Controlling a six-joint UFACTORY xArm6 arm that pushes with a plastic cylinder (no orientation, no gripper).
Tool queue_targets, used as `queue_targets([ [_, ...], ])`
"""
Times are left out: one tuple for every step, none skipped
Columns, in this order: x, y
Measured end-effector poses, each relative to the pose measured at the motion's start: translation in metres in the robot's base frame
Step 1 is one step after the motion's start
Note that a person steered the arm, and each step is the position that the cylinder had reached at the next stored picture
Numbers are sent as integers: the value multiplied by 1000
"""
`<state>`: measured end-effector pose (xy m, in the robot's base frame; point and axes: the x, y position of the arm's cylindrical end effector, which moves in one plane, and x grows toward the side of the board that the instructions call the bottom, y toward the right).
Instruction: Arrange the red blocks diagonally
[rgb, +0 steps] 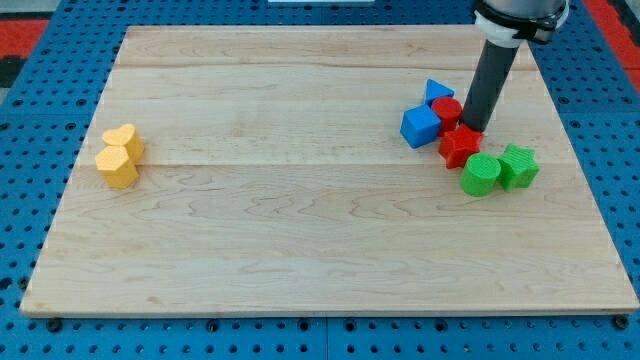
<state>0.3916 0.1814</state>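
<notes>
Our tip (471, 127) touches the red star block (459, 146), just right of the red cylinder block (446, 110), at the counter's (300, 230) right side. No tool jaws, no writing readable anywhere.

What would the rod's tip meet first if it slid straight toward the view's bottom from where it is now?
My tip stands just above the red star block, right of the red cylinder. Sliding toward the view's bottom, it would probably meet the star first; the green blocks lie beyond it.
</notes>
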Motion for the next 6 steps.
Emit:
queue_targets([
  [-2,14],
  [-16,-12],
  [-16,-46],
  [-13,-60],
  [5,-26],
  [-6,6],
])
